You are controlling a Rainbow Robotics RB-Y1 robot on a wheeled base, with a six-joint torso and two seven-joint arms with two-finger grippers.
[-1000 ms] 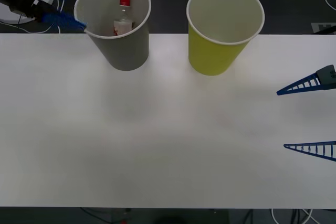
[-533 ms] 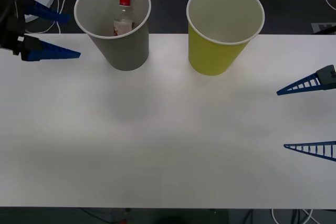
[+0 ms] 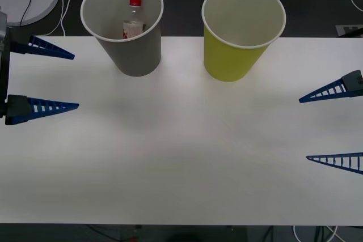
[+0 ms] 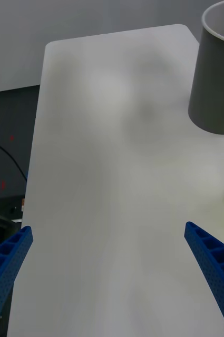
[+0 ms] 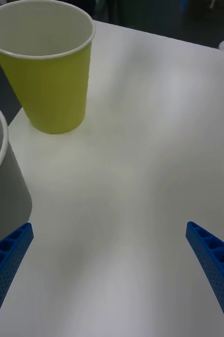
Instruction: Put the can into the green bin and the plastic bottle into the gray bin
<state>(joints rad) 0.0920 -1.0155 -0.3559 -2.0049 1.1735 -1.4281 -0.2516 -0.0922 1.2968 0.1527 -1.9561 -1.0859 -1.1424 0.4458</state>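
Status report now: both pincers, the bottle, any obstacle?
Left pincer open, table's left edge. Right pincer open, right edge. Plastic bottle inside gray bin. Nothing in the way.

Blue, ribbed, tapering fingers on left tool (image 3: 76,81) and right tool (image 3: 303,129)

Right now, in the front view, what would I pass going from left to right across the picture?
Left gripper, open → gray bin holding the plastic bottle → green bin → right gripper, open, all above or on the white table.
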